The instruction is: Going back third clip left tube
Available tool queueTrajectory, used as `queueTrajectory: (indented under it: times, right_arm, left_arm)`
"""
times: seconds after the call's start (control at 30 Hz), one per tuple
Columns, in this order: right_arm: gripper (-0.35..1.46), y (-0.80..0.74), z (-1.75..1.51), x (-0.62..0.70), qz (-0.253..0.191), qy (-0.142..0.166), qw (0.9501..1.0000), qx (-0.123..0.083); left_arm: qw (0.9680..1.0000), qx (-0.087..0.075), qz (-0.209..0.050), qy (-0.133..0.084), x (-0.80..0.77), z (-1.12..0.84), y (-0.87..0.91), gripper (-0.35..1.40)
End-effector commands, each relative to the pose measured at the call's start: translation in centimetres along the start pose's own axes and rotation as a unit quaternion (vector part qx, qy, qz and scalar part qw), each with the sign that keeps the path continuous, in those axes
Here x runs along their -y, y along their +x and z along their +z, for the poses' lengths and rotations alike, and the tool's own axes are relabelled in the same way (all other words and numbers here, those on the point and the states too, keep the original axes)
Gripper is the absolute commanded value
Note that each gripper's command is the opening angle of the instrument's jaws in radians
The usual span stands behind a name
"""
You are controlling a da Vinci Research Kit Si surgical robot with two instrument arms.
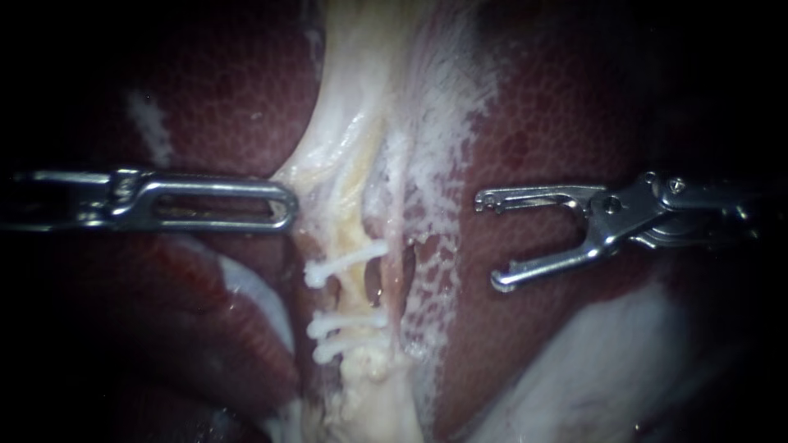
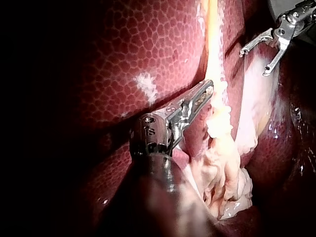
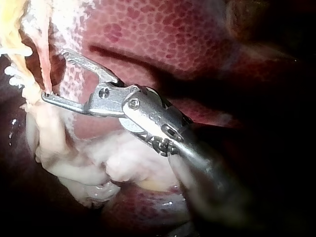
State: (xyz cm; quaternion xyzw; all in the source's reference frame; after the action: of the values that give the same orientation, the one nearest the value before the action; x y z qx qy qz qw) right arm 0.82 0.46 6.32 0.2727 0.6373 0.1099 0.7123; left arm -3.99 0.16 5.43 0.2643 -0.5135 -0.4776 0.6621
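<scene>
Liver (image 1: pixel 558 123): lies right under both instruments. If the right one dips while backing out, a jaw tip could scrape the surface.
Pale tissue (image 1: pixel 353 139): looks tented toward the left instrument. Too hard a pull could tear it or drag the tubes sideways.
Left instrument (image 1: pixel 287 205): jaws together, tip at the pale tissue's edge and seemingly pinching a bit of it. If that slips, the whole field probably sags toward the right instrument.
Right instrument (image 1: pixel 488 241): jaws wide apart and empty, over the liver beside the tubes. Open prongs are the main snag risk on the way back. A straight retreat looks safest.
Left tube (image 1: pixel 355 234): the yellowish strand mid-scene, and it carries the clips.
Right tube (image 1: pixel 400 246): thin pinkish strand, nearest the open jaws. In the right wrist view the lower jaw tip looks very close to it, so a sideways swing could hook it.
Clips (image 1: pixel 345 261): three white ones across the left tube, one above and two close together below. Any bump could knock one off.
</scene>
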Motion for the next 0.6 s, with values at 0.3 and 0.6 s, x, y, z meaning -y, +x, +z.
queueTrajectory:
  times: [0.3,0.6]
  right_arm:
    - [0.6,0.01,0.01,0.02,0.0,0.0,1.0,0.0]
    - [0.6,0.01,0.0,0.02,0.0,0.0,1.0,0.0]
  left_arm:
    - [1.0,-0.006,0.004,-0.001,-0.08,0.18,0.04,-0.35]
    - [1.0,-0.006,0.005,0.001,-0.07,0.24,0.06,-0.35]
